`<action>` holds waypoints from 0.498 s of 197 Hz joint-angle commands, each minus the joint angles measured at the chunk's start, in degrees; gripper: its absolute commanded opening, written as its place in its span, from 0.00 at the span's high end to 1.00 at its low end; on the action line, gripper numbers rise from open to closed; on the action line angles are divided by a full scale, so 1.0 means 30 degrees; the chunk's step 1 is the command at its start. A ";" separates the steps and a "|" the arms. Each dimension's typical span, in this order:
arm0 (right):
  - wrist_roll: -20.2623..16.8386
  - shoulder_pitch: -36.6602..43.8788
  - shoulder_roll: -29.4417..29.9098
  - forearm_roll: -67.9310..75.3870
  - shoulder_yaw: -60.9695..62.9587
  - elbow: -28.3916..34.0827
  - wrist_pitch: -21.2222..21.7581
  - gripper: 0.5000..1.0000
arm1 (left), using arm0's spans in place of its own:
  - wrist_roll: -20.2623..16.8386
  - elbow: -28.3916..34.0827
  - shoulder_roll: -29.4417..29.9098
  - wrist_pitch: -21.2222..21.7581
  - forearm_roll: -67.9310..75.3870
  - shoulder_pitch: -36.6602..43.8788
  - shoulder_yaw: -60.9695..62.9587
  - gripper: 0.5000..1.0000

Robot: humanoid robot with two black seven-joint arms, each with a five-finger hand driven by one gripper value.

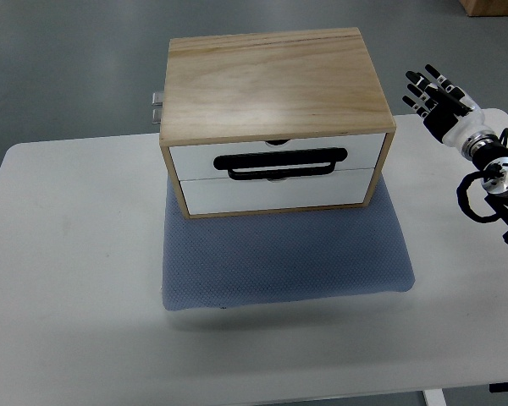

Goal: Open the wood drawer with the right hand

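A pale wooden two-drawer box (275,118) with white fronts sits on a blue-grey padded mat (288,254) on the white counter (68,254), apparently to stop it sliding. Right of the box, the black-fingered right hand (433,96) hovers empty with fingers spread, well clear of the black loop handle (284,162); both drawers look closed.

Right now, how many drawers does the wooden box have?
2. The top drawer sits just under the lid and carries the black handle; the bottom drawer is right below it. Both look shut. Other sides of the box are hidden.
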 commanded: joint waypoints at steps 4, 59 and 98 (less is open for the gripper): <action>-0.0005 0.0014 -0.0177 -0.0033 -0.0004 -0.0043 0.0298 0.11 | 0.0000 0.0011 0.0000 0.0002 0.0000 -0.0001 -0.0002 0.00; 0.0024 -0.0045 -0.0733 0.0114 0.0025 -0.0072 0.0679 0.11 | 0.0000 0.0011 0.0000 0.0002 0.0000 -0.0001 -0.0002 0.00; 0.0053 -0.0191 -0.0675 0.0172 0.0054 -0.0072 0.0679 0.11 | 0.0000 0.0011 0.0000 -0.0027 0.0000 -0.0001 -0.0002 0.00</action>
